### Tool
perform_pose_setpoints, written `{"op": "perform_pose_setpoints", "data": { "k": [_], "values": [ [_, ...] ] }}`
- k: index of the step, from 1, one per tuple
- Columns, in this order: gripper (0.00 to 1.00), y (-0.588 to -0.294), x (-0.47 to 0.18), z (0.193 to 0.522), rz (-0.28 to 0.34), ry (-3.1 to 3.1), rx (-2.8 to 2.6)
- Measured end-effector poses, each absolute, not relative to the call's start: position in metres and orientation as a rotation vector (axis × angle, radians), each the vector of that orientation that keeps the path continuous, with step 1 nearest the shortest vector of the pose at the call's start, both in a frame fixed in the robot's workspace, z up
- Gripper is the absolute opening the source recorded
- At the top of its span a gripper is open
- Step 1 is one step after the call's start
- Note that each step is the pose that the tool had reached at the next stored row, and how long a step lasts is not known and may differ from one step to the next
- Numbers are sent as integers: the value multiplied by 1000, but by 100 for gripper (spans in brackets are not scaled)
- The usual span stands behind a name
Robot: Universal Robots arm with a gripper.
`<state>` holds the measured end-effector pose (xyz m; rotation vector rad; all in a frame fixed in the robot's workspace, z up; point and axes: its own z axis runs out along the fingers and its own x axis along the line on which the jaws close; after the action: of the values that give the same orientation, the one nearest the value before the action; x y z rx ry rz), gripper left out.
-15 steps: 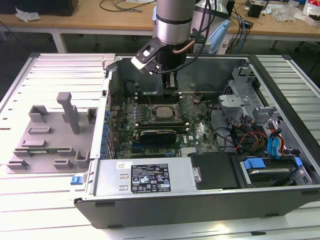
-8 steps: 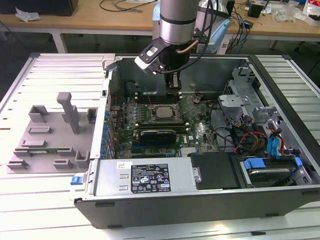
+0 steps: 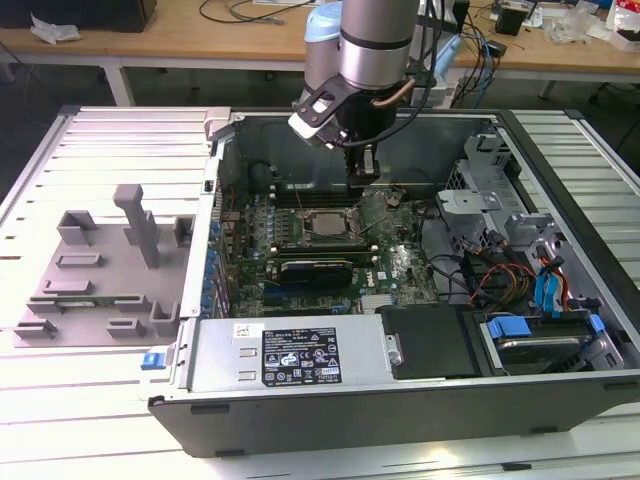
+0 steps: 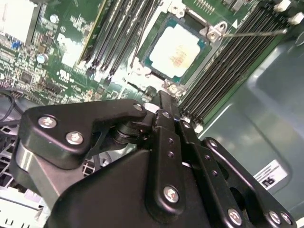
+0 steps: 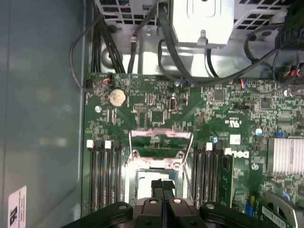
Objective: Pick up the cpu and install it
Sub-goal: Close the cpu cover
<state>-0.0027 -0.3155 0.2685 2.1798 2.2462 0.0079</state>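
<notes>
One black two-finger gripper (image 3: 365, 183) on the grey arm reaches into the open black steel computer case (image 3: 420, 415) at the middle of the slatted aluminium bench (image 3: 100, 140). The case holds a green motherboard (image 3: 400, 262), a long black rectangular card (image 3: 315, 268) and a silver power supply box (image 3: 290, 355) at its near wall. The small square silvery cpu (image 3: 325, 225) lies in the socket mid-board, just beside the fingertips. A grey moulded parts holder (image 3: 90, 290) sits by the bench edge on the exterior view's left; I cannot tell what it holds.

Second wrist view: the cpu sits flat and square in the socket, between black memory slots (image 4: 228, 61). I cannot tell whether the gripper touches it.

First wrist view: fingers (image 5: 156, 187) pressed together, holding nothing. The hinged metal socket frame (image 5: 161, 137) stands open.

Judgement: placing looks done, locking not yet. Any further move calls for fingertips kept off the chip's top.
</notes>
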Motion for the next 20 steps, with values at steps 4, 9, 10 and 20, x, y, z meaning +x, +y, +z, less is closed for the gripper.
{"op": "perform_pose_setpoints", "data": {
  "k": [4,9,10,20],
  "values": [
    [11,-316,8,269,8,2246,2180],
    [11,-316,25,268,8,2246,2180],
    [11,-316,29,269,8,2246,2180],
    [11,-316,60,266,10,2247,2176]
  ]
}}
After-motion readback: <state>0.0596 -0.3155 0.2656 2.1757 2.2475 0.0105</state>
